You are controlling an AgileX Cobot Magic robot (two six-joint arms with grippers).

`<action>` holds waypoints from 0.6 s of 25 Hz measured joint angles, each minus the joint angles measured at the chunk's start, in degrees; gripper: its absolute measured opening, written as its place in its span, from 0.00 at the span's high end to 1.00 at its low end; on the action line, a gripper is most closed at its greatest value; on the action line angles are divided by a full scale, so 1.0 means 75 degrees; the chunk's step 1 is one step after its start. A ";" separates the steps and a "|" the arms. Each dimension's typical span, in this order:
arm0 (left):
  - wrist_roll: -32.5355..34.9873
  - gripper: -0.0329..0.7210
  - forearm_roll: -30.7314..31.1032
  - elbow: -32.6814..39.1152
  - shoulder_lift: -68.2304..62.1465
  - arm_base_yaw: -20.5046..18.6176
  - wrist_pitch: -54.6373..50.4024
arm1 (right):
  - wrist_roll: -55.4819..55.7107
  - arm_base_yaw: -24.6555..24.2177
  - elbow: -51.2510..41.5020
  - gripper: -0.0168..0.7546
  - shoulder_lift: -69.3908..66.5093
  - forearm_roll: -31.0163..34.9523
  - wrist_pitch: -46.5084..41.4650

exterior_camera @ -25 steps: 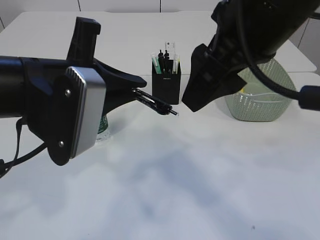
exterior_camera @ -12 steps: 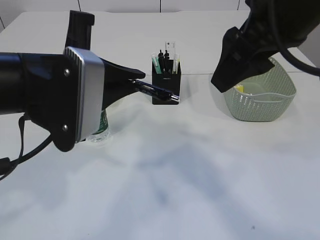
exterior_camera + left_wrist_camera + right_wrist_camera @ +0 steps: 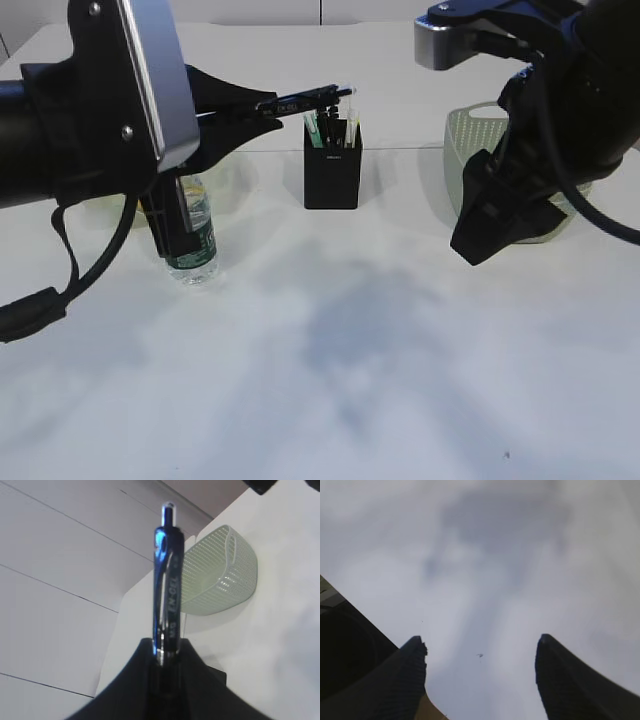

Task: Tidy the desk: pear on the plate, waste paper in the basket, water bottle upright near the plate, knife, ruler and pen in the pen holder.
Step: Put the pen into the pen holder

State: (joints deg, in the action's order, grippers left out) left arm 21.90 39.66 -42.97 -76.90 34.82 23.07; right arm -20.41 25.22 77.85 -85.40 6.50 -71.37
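My left claw [image 3: 167, 652] pinched the pen [image 3: 167, 580] — pen holder [image 3: 331, 170] just beyond its tip; right claw [image 3: 480, 652] stood spread, empty.

A white bench [image 3: 330, 380] is filling the lower part of the exterior view, its bare surface carrying soft grey shadows near the middle. A second white surface [image 3: 390, 80] is lying behind it, with a thin seam running between the two. Beyond that, pale wall panels [image 3: 55, 595] are showing in the left wrist view, crossed by thin dark joint lines, while the right wrist view is showing the blurred white bench top with a tiny dark speck [image 3: 479, 655] on it.
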 joint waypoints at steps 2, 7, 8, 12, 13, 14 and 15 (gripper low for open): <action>-0.0240 0.88 -0.0242 0.0000 0.0000 0.0000 0.0000 | 0.0000 0.0000 -0.0060 0.32 0.0000 -0.0016 0.0000; -0.1377 0.88 -0.0860 0.0000 0.0000 0.0000 0.0030 | 0.0005 0.0000 -0.0064 0.32 0.0000 -0.0016 0.0000; -0.1611 0.88 -0.0942 0.0000 0.0000 0.0000 0.0030 | 0.0017 0.0000 -0.0069 0.32 0.0000 -0.0016 0.0000; -0.2518 0.88 -0.1025 0.0000 0.0000 0.0000 0.0047 | 0.0059 -0.0036 -0.0081 0.32 0.0000 -0.0032 0.0000; -0.2781 0.88 -0.1060 0.0000 0.0000 0.0000 0.0080 | 0.0080 -0.0048 -0.0081 0.32 0.0000 -0.0045 0.0000; -0.3132 0.88 -0.1093 0.0000 0.0000 0.0000 0.0105 | 0.0084 -0.0048 -0.0081 0.32 0.0000 -0.0045 0.0000; -0.3490 0.88 -0.1147 0.0000 0.0000 0.0000 0.0162 | 0.0097 -0.0048 -0.0081 0.32 0.0000 -0.0063 0.0000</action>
State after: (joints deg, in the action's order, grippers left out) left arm -4.27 31.06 -42.97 -76.90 34.82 24.28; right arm -19.69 24.86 77.24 -85.40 6.02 -71.37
